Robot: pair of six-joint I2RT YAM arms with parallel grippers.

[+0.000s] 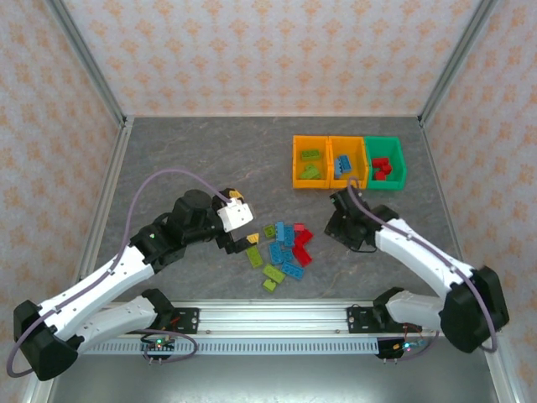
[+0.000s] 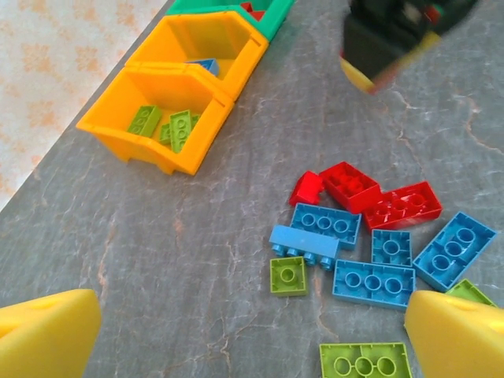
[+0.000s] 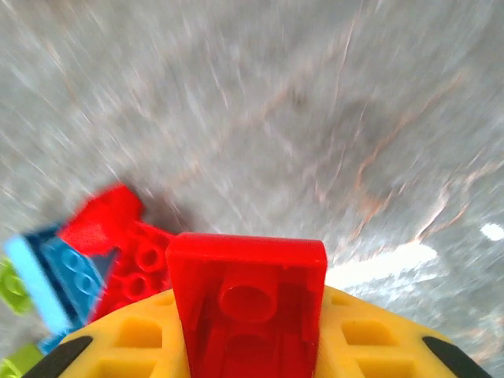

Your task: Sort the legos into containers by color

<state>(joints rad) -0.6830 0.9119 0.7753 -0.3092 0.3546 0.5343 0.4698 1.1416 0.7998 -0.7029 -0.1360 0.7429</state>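
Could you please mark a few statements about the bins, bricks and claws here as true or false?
1. The right claw is shut on a red studded plastic brick. True.
2. The left claw grips a blue brick. False: its jaws stand wide open and empty.
3. The green open-top plastic bin holds red bricks. True.
4. The middle orange plastic bin holds lime green bricks. False: it holds blue bricks; the lime green bricks lie in the leftmost orange bin.
5. Every brick is sorted. False: a pile of blue, red and lime bricks lies loose on the grey table.
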